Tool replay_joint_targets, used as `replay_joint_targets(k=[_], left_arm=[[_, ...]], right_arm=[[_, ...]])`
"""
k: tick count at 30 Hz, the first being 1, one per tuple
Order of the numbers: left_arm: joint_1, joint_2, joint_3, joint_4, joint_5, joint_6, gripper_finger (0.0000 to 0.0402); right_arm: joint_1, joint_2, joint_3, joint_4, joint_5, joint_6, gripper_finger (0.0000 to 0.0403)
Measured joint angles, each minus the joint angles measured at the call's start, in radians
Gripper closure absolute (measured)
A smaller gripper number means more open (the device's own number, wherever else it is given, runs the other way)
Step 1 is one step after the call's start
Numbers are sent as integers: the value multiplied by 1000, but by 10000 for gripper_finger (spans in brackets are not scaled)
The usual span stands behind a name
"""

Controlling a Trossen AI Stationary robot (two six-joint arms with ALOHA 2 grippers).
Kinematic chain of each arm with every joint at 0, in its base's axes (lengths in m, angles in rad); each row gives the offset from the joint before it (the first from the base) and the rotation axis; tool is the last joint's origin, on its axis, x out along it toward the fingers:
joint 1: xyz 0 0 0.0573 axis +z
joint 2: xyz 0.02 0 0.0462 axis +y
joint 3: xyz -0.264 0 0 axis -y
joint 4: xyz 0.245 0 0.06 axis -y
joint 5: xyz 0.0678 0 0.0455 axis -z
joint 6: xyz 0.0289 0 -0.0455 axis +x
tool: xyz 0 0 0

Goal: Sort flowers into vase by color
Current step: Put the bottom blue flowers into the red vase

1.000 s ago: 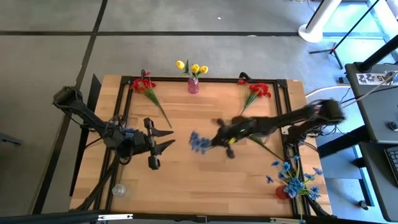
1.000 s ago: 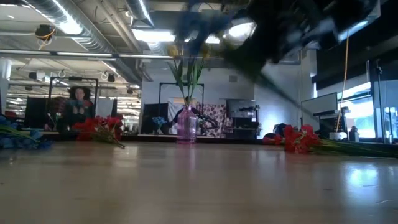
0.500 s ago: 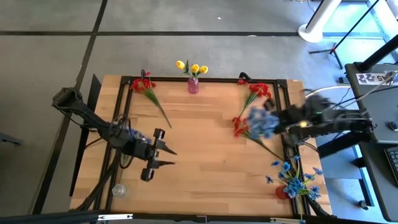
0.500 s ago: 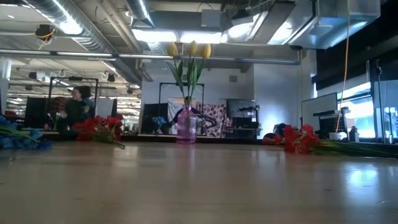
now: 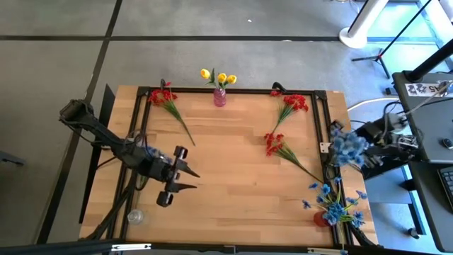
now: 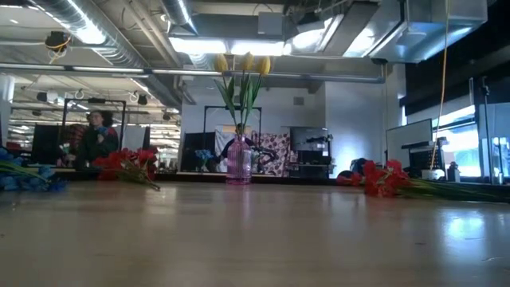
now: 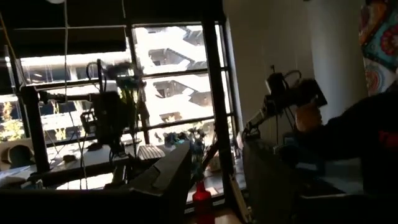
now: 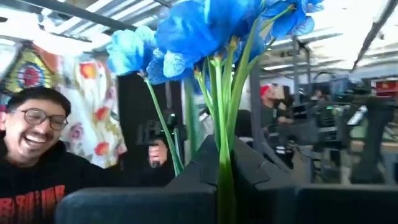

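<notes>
My right gripper point(image 8: 222, 186) is shut on a bunch of blue flowers point(image 5: 347, 147), held in the air over the table's right edge. A red vase point(image 5: 322, 218) at the near right corner holds more blue flowers point(image 5: 333, 202). A pink vase point(image 5: 220, 98) at the far edge holds yellow tulips point(image 5: 218, 75). Red flowers lie flat at the far left point(image 5: 164, 95), the far right point(image 5: 294, 103) and right of the middle point(image 5: 273, 142). My left gripper point(image 5: 185, 178) hangs open over the left half of the table, touching nothing. My right gripper pinches the green stems point(image 8: 224, 168) of the blue flowers between its two fingers. The stems run along the fingers and out past their tips, and the blue blooms point(image 8: 186, 31) fan out beyond them. The bunch is lifted clear of the table.
A small clear vase point(image 5: 134, 216) stands at the near left corner. More blue flowers point(image 6: 24, 177) lie on the table under my left arm. A dark frame point(image 5: 322, 127) runs around the table top. People show in the room beyond the table.
My right gripper has carried the blue flowers from the middle of the table toward the right edge, raised and out of the low view. My left gripper has shifted a little toward the near edge and turned slightly, staying open.
</notes>
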Motion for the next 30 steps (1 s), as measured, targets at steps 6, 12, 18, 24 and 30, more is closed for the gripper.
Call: replay_joint_targets(k=[6,12,18,24,30], left_arm=[[0,0,0,70,0,-3,262],[0,0,0,67,0,-30,262],[0,0,0,65,-1,-13,262],[0,0,0,65,-3,63,262],[0,0,0,65,-3,84,262]], right_arm=[[1,-3,-265,445,-146,238,394],[2,-4,-410,758,-114,425,394],[117,-3,-456,728,42,441,394],[273,89,-457,688,211,347,394],[462,199,-440,785,296,333,394]])
